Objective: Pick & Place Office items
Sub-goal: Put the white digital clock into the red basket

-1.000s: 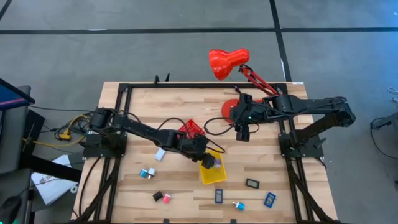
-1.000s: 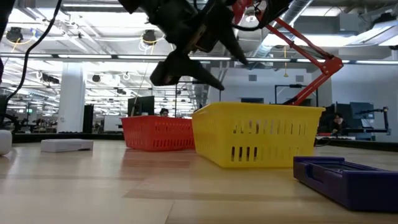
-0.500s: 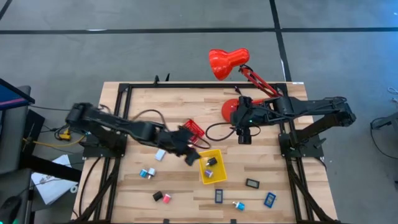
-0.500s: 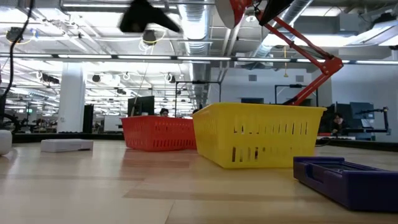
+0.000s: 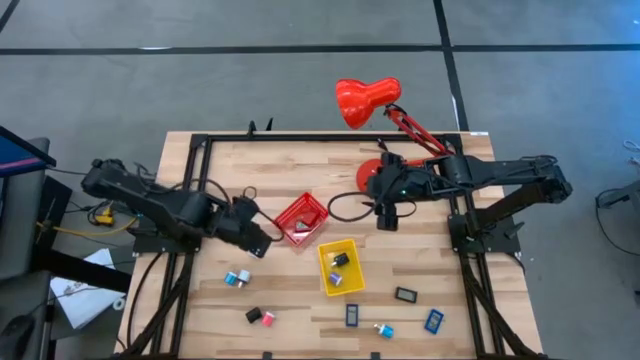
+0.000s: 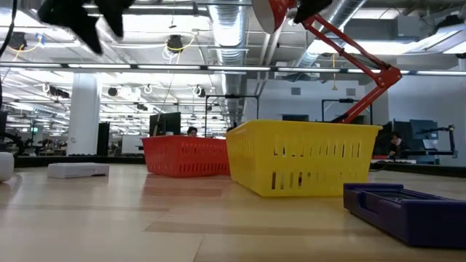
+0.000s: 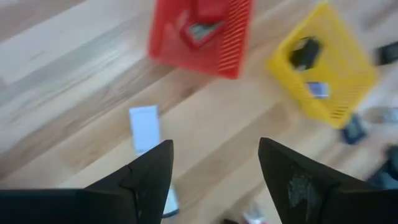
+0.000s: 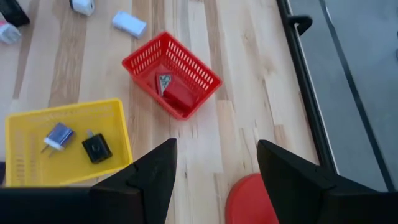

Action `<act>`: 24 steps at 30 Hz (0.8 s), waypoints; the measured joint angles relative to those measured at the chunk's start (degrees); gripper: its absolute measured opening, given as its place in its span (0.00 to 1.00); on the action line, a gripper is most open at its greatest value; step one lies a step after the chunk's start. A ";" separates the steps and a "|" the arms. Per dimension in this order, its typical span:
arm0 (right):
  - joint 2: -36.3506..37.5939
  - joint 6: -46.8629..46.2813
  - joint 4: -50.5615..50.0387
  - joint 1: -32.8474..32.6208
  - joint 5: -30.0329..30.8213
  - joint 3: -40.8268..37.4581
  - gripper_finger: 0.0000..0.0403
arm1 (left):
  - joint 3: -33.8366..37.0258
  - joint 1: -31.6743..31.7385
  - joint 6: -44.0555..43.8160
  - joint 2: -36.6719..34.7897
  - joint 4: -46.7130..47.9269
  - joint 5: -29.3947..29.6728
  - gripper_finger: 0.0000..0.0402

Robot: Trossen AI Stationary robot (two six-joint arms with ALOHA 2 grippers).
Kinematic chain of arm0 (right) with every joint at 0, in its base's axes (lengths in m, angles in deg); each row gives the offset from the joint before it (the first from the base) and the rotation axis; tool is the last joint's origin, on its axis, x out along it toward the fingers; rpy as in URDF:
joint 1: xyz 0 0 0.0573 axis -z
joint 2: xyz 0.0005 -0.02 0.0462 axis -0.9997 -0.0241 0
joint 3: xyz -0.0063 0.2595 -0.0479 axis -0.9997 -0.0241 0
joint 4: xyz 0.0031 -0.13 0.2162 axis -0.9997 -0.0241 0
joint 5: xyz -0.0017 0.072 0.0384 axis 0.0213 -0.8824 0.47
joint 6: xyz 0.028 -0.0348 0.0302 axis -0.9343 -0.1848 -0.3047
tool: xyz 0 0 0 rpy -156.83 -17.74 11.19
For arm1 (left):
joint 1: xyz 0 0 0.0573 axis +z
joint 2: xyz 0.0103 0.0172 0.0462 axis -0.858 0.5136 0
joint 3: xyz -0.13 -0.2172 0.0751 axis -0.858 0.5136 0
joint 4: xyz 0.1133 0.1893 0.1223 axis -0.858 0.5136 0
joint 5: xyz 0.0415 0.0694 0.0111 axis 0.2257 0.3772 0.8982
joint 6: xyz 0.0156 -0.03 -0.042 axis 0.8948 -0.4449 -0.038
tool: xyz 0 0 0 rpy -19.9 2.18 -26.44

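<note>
My left gripper [image 5: 256, 240] [image 7: 214, 149] hangs open over the table's left-middle, with nothing between its fingers. A white flat piece [image 7: 144, 127] lies on the wood just past its fingers. The red basket [image 5: 302, 220] holds a red and a grey piece. The yellow basket [image 5: 338, 267] holds a black piece [image 8: 96, 149] and a blue-grey piece [image 8: 58, 135]. Several small office items lie along the near edge, among them a blue-white block [image 5: 237, 279] and a black-pink pair [image 5: 260, 317]. My right gripper [image 5: 385, 215] [image 8: 216, 149] waits open, high beside the lamp's base.
A red desk lamp [image 5: 366, 100] stands at the far right on its round base [image 5: 372, 178]. A black frame [image 5: 330, 137] runs along the table's edges. In the low view a dark blue flat piece [image 6: 408, 207] lies near the front right.
My left gripper has drawn back from over the yellow basket toward the table's left edge, rising and tipping further downward as it went. The black and blue-grey pieces now show uncovered in the yellow basket, and the red basket is uncovered too.
</note>
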 joint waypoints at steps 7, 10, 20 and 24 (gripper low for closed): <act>-0.24 -0.56 1.32 0.30 0.02 0.00 0.54 | 12.68 -0.02 -9.18 0.65 -0.79 -3.51 0.57; -0.24 -1.72 1.33 0.54 0.02 0.00 0.54 | 17.55 1.03 -11.43 0.43 -5.18 -6.23 0.58; -0.24 -2.56 1.35 0.72 0.04 0.00 0.54 | 26.60 4.83 -11.12 0.37 -23.92 -7.68 0.58; -0.24 -2.57 1.37 0.72 0.03 0.00 0.54 | 28.68 7.07 -7.05 0.37 -23.79 -9.82 0.58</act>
